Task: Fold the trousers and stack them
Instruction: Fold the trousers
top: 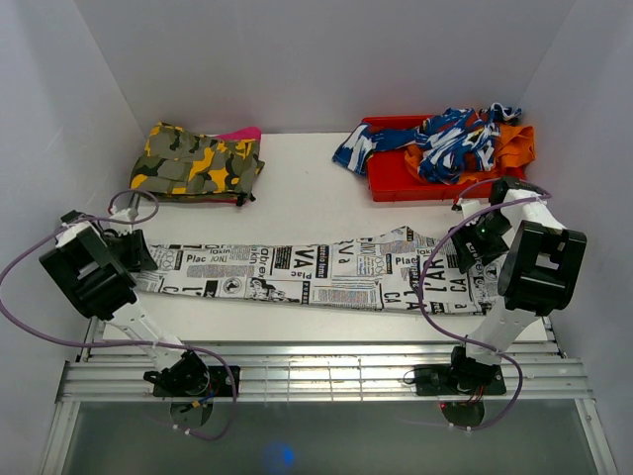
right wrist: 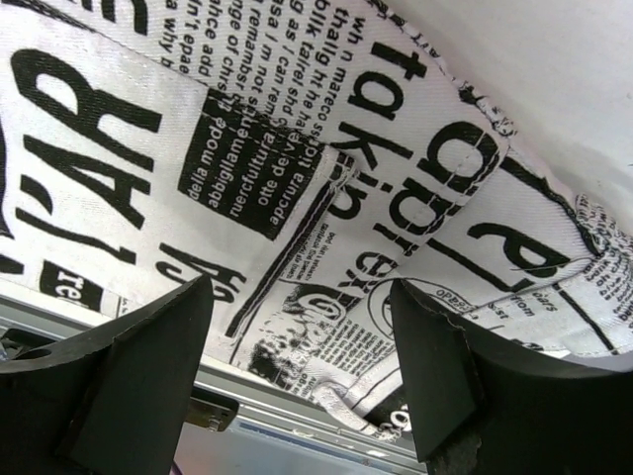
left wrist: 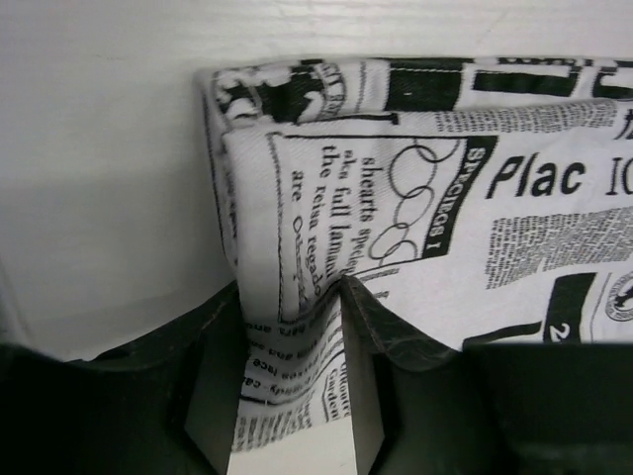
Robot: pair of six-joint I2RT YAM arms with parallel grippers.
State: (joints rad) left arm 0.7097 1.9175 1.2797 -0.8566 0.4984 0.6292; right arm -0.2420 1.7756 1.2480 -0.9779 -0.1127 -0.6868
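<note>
trousers (left wrist: 514, 178) print reads "plac" (bold black newspaper lettering)

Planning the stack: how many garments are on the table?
5 visible: trousers stretched across the front; camouflage one back left, a pink one peeking from under it; a blue-white one and an orange one on the red tray back right. More may be hidden underneath.

White table (top: 297, 193) under trousers (top: 316, 272), camouflage garment (top: 198, 163), red tray (top: 391, 180)
</note>
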